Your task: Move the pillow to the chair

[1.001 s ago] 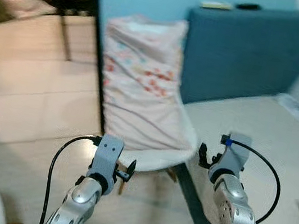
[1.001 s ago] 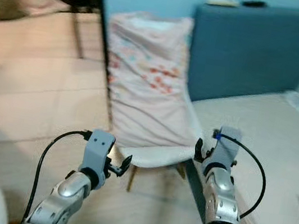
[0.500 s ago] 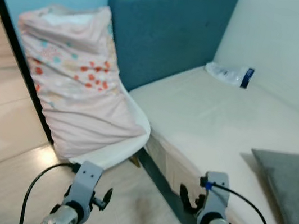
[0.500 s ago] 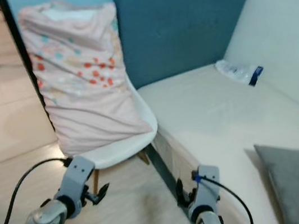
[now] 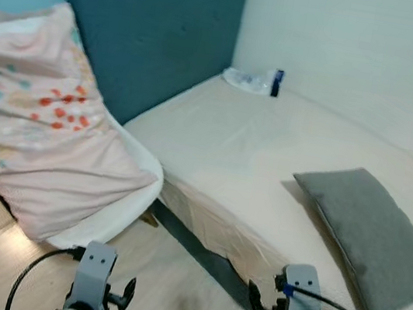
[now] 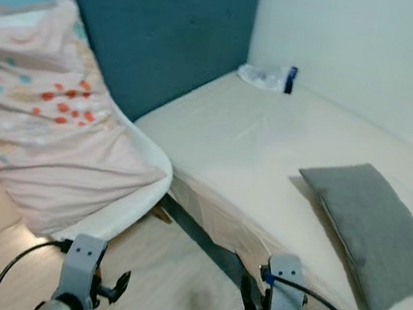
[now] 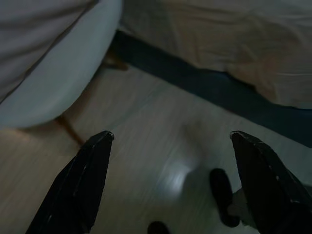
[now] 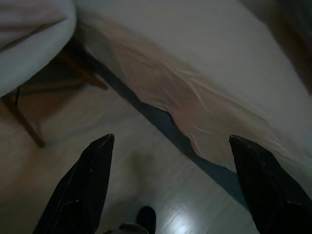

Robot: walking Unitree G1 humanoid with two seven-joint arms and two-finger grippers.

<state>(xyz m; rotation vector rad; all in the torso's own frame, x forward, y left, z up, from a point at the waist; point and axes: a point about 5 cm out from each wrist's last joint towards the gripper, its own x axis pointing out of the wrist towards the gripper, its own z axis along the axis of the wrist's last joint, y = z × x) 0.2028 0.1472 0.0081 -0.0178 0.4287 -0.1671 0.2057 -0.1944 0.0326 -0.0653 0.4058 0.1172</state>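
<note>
- The grey pillow (image 5: pixel 370 236) lies flat near the bed's (image 5: pixel 248 142) outer edge, well apart from the headboard (image 5: pixel 160 26); we judge it reachable from the bedside.
- The white chair (image 5: pixel 115 211) stands just beside the bed's corner; a floral bundle (image 5: pixel 34 128) already occupies its seat.
- Our left gripper (image 7: pixel 168 141) and right gripper (image 8: pixel 168 141) hang low over the floor (image 7: pixel 146 131), fingers spread and empty, presumably kept ready for the approach.

Gray pillow (image 5: pixel 370 238) flat on bed (image 5: pixel 223 146)
</note>
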